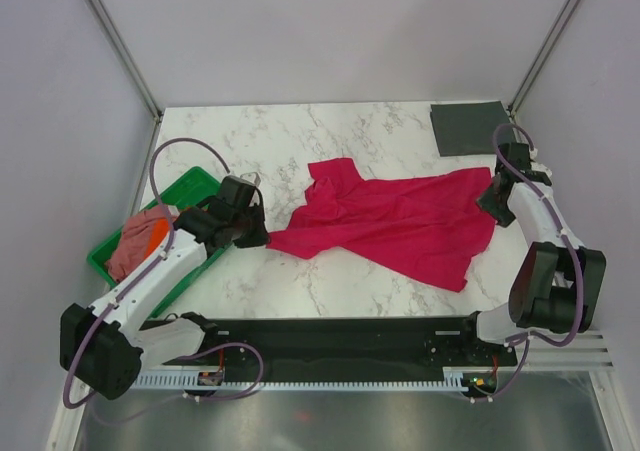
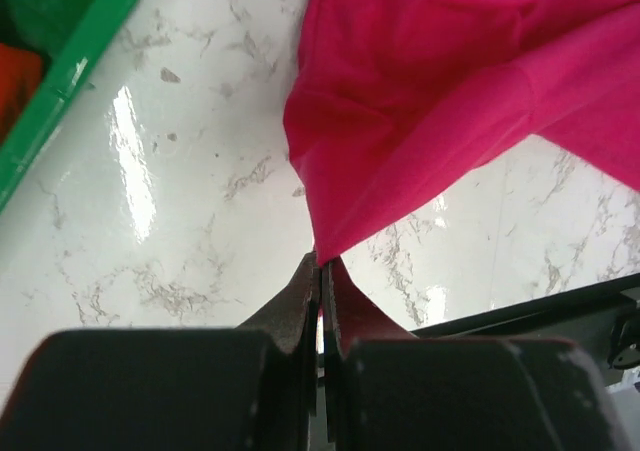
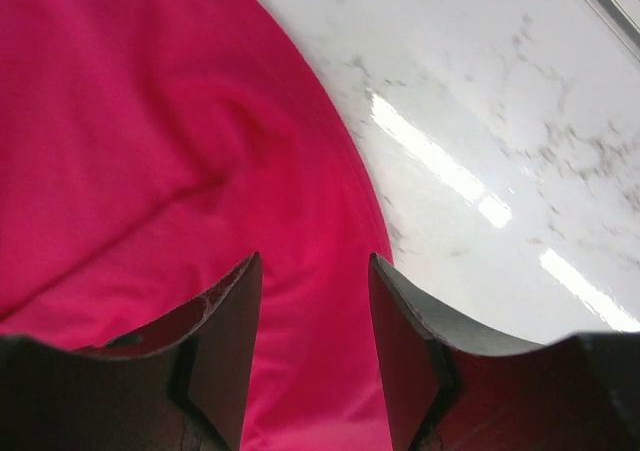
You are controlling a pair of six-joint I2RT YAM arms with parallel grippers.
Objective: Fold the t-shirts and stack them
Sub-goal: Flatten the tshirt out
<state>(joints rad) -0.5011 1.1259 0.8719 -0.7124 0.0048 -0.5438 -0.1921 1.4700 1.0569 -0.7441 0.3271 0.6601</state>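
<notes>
I am laying the crimson t-shirt [image 1: 400,226] flat in the middle of the worktop [image 1: 280,141], ready for folding. My left claw [image 2: 320,271] is clamped on its left corner. My right claw [image 3: 315,271] gapes over its right edge. Next, I judge, the right claw must close on the cloth so both can pull it taut.
</notes>
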